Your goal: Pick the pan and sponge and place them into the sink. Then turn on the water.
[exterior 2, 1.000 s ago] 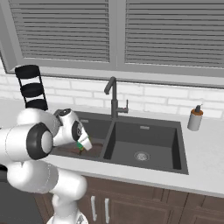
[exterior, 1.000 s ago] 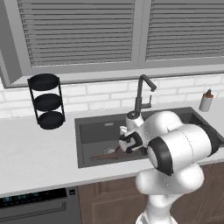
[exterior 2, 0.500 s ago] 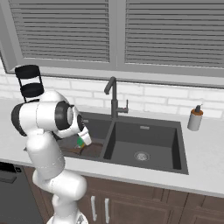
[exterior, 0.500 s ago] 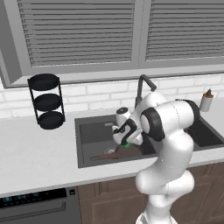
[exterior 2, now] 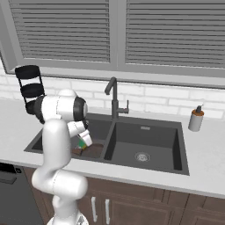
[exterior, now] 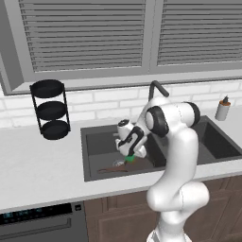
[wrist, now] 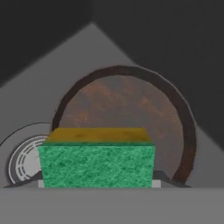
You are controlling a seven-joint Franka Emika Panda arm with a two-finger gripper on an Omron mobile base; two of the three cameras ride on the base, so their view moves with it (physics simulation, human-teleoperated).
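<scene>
We find no readable text, labels, brand names, numbers or signs anywhere in these views. The soap bottle (exterior 2: 195, 118) by the sink (exterior 2: 145, 165) is plain, with no lettering that we can make out. The sponge (wrist: 97, 157) and the pan (wrist: 127, 109) carry no marks. The appliance panel (exterior: 38, 218) under the surface (exterior: 33, 175) shows small pale specks too blurred for us to read as characters.

Green-and-yellow sponge (wrist: 97, 159) above brown pan (wrist: 131, 113) in dark sink's (exterior 2: 145, 132) left bowl.
</scene>
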